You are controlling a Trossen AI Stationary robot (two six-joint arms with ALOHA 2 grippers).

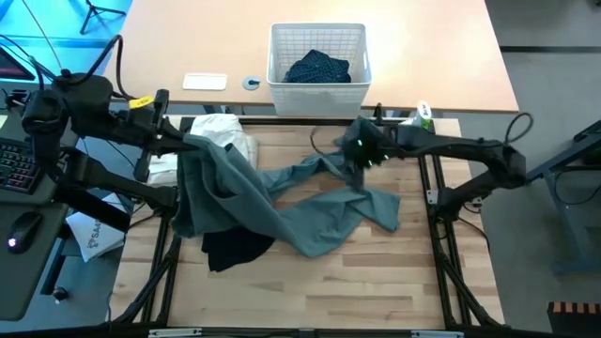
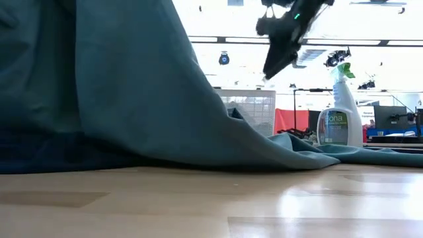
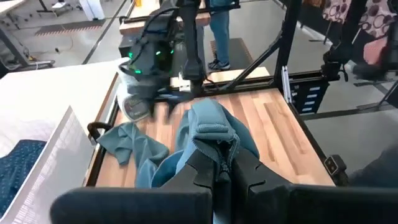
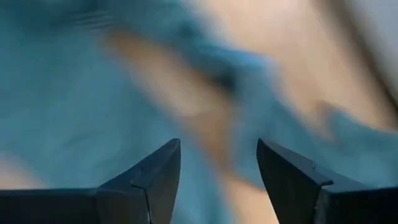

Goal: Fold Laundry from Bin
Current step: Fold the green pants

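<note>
The grey-green top [image 1: 282, 202] sprawls across the middle of the table and is raised at its left end, where my left gripper [image 1: 188, 143] [image 3: 221, 155] is shut on it. In the low view it drapes down from the upper left [image 2: 132, 86]. My right gripper [image 1: 355, 155] [image 4: 217, 155] [image 2: 272, 66] hovers open above the top's far right part, clear of it. A white cloth [image 1: 225, 131] lies behind the raised end and a black piece [image 1: 235, 249] lies under its near edge. The white bin [image 1: 317, 89] on the far table holds the navy dotted trousers [image 1: 317, 68]. My left gripper pinches a bunched fold of the grey-green top with a stitched hem [image 3: 214, 132] between its two fingers. That end is lifted off the table. The cloth falls away slack from it [image 3: 137, 149], and the rest lies on the boards toward the right arm.
A spray bottle [image 1: 423, 115] [image 2: 338, 112] stands at the table's far right, near the right arm. A small white card [image 1: 205, 82] and a round grey object [image 1: 252, 83] lie left of the bin. Bare boards [image 1: 357, 282] show along the near side.
</note>
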